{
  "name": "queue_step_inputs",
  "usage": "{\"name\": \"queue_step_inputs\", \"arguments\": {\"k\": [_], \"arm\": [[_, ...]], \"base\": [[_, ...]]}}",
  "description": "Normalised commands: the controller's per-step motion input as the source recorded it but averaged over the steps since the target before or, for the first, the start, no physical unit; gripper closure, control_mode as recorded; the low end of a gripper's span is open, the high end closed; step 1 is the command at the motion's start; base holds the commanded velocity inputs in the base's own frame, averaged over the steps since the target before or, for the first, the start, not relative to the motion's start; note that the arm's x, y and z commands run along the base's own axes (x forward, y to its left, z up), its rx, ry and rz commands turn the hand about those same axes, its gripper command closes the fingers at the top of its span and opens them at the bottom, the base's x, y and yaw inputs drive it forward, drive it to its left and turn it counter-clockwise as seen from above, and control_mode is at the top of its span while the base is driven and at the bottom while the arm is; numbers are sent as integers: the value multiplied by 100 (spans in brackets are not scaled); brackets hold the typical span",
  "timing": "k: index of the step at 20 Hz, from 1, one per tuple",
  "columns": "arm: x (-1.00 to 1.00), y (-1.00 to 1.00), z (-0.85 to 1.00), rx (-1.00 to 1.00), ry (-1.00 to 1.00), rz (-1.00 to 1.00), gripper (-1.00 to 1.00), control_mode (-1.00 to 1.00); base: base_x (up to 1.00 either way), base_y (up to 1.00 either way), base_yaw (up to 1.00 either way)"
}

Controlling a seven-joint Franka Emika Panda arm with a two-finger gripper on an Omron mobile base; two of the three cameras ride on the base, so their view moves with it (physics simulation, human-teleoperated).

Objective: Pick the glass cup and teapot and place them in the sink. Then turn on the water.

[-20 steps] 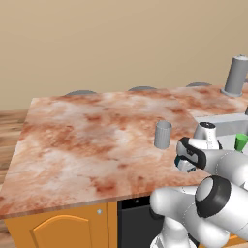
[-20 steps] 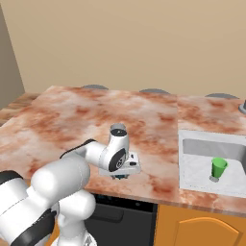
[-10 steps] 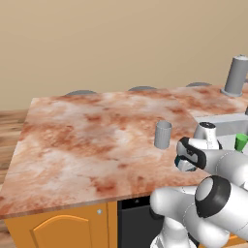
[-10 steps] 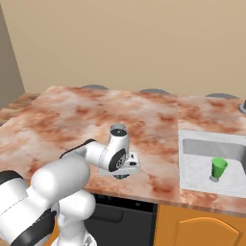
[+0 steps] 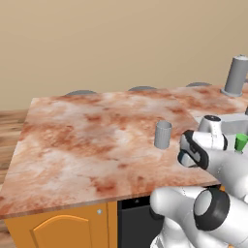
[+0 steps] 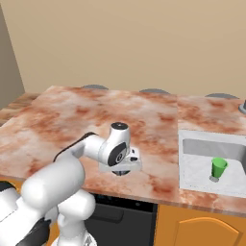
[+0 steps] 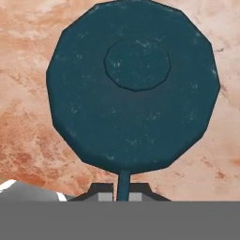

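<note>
The dark teal teapot (image 7: 136, 89) hangs just above the marble counter straight below my hand, seen from above with its round lid knob in the middle. Its thin handle (image 7: 123, 183) runs down between my fingertips, and the gripper (image 7: 123, 193) is shut on that handle. In the left base view my hand (image 5: 193, 151) hangs low over the counter's front edge, just right of the grey glass cup (image 5: 162, 134), which stands upright and apart from it. The sink (image 6: 207, 144) lies to the right, with the grey tap (image 5: 235, 74) behind it. The hand (image 6: 120, 154) hides the teapot in the right base view.
A small bright green cup (image 6: 219, 168) stands in the sink basin. The counter's front edge (image 5: 106, 196) runs just below my hand. Wide bare marble (image 5: 87, 135) stretches to the left of the glass cup.
</note>
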Motion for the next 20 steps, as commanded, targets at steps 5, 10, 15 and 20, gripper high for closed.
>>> {"name": "queue_step_inputs", "arguments": {"k": [5, 10, 15, 20], "arm": [[-25, -10, 54, 0, -1, 0, 100, -100], [-45, -6, 51, 1, 0, 0, 100, -100], [-41, -7, 51, 0, 0, 0, 100, -100], [-39, -12, 47, 0, 0, 0, 100, -100]], "base": [[0, 0, 0], [0, 0, 0], [0, 0, 0], [0, 0, 0]]}}
